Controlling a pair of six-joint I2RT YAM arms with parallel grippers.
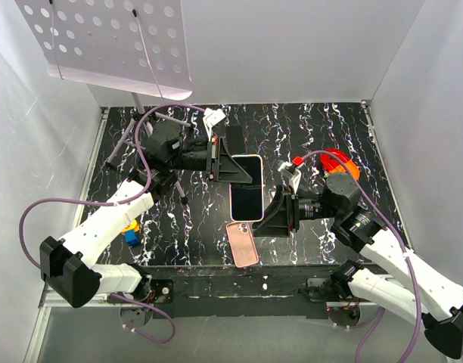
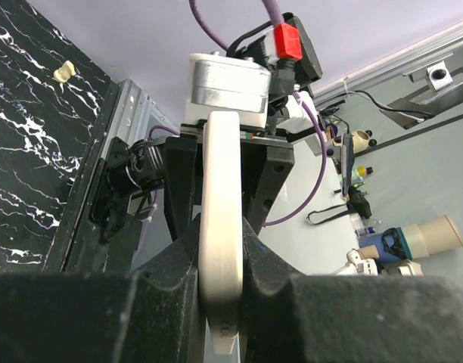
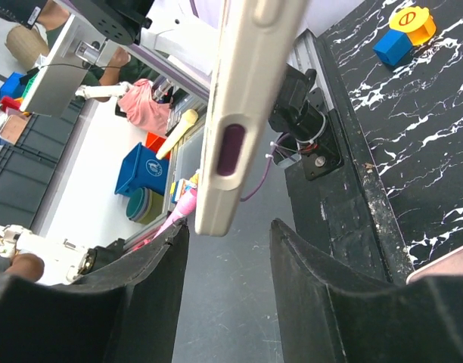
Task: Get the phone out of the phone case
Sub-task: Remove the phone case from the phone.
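Note:
My left gripper (image 1: 230, 168) is shut on the far end of the phone case (image 1: 247, 193), holding it above the table. Its rim is cream and the face inside is dark and glossy. In the left wrist view its cream edge (image 2: 220, 189) is pinched between the jaws (image 2: 222, 280). My right gripper (image 1: 271, 219) stands open at the near end; the cream edge with a purple button (image 3: 243, 98) hangs just past its fingers (image 3: 228, 249), touching neither. A flat pink slab (image 1: 243, 246) with a camera spot lies on the table beneath. I cannot tell whether it is the phone.
Blue and yellow blocks (image 1: 131, 231) lie at the left by the left arm. A red-orange object (image 1: 341, 162) sits behind the right wrist. A perforated white board on a stand (image 1: 110, 45) overhangs the back left. White walls enclose the black marbled table (image 1: 186, 219).

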